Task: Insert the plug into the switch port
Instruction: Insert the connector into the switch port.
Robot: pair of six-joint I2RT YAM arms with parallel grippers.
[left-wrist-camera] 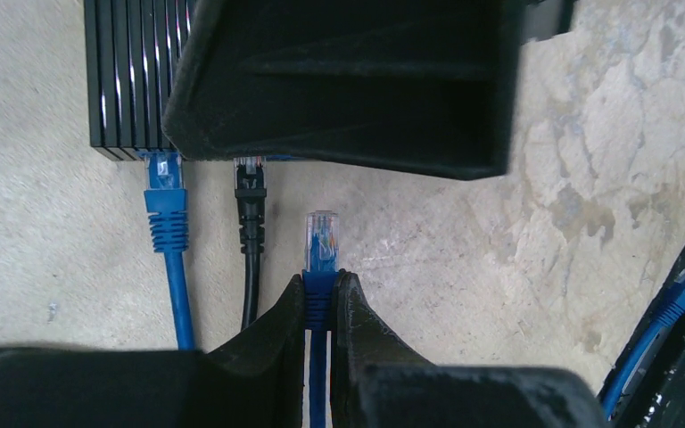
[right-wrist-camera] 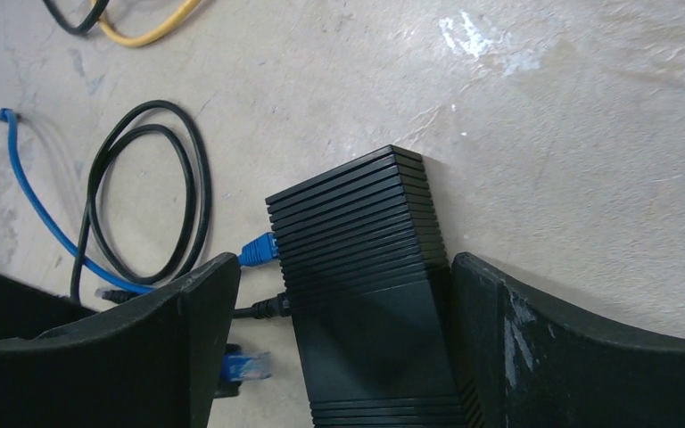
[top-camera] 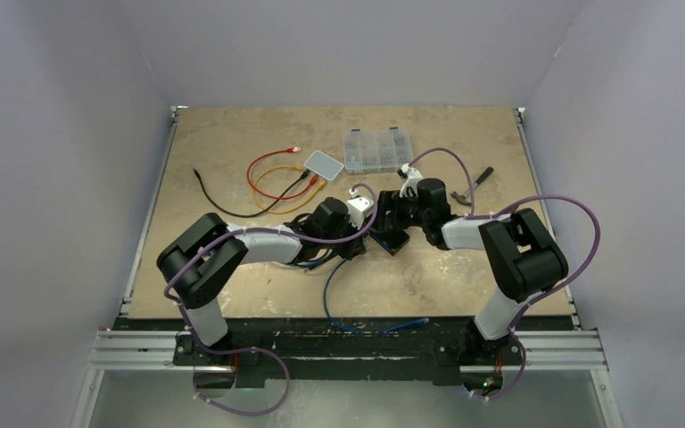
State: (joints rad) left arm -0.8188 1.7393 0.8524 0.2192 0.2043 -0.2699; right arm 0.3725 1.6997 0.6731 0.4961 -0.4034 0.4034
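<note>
Left gripper [left-wrist-camera: 321, 290]: jaws narrow, pinched on the blue boot of a blue Ethernet cable [left-wrist-camera: 318, 383]. The clear RJ45 plug [left-wrist-camera: 322, 239] projects just beyond the fingertips and is in line with them.

The plug tip points at the port face of the black ribbed network switch [left-wrist-camera: 129, 80] but stands apart from it, not inserted. It sits just beside a black patch cable connector [left-wrist-camera: 250, 192], on the side away from a second blue connector [left-wrist-camera: 164, 192]. Both of these connectors are seated in the switch. The port section directly ahead of the plug is hidden under a right-gripper finger [left-wrist-camera: 348, 80].

Right gripper [right-wrist-camera: 343, 267]: jaws wide, straddling the switch body. One finger [right-wrist-camera: 544, 339] lies against the switch side. The other finger [right-wrist-camera: 205, 339] stands apart from it, on the cable side, and the held plug shows just beside it.

A coiled black cable [right-wrist-camera: 143, 196] lies well apart on the table [top-camera: 232, 143].
</note>
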